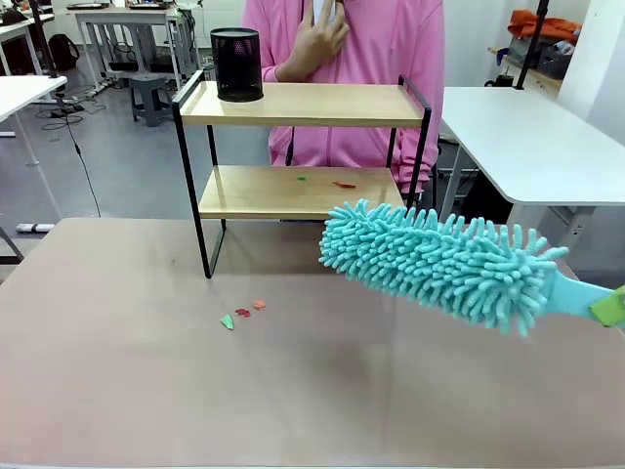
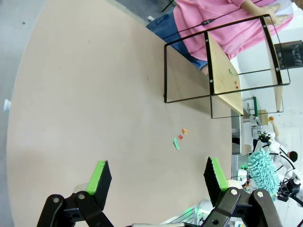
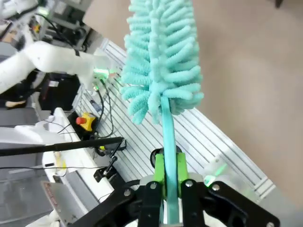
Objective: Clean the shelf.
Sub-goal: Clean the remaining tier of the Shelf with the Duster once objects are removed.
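The shelf point(image 1: 301, 106) stands at the far middle of the tan desk point(image 1: 117, 391), with its black legs on the desktop and a person in a pink top point(image 1: 391, 44) right behind it. One of the person's hands point(image 1: 317, 44) is raised to the chest. A black mesh pen cup point(image 1: 236, 64) stands upright on the left end of the upper wooden board. On the lower board lie a small green scrap point(image 1: 302, 178) and, just to its right, a red scrap point(image 1: 343, 184). Three more bits of litter point(image 1: 242, 313), green, red and orange, lie close together on the desk in front of the shelf's left legs, apart from them.

The right pincer point(image 3: 169, 182) is clamped on the thin handle of a turquoise microfibre duster point(image 1: 439, 262), with a green pad pressed against each side of the handle. The duster comes in from the right edge of the front view. Its fluffy head slants up and to the left above the desk, on the robot's side of the shelf and apart from it. In the front view its tip sits near the right front corner of the lower board.

The left pincer point(image 2: 158, 177) hangs over the near part of the desk with its jaws wide apart and nothing between them. Its green pads point(image 2: 101, 176) face each other across bare desktop, well apart from the shelf and the litter.
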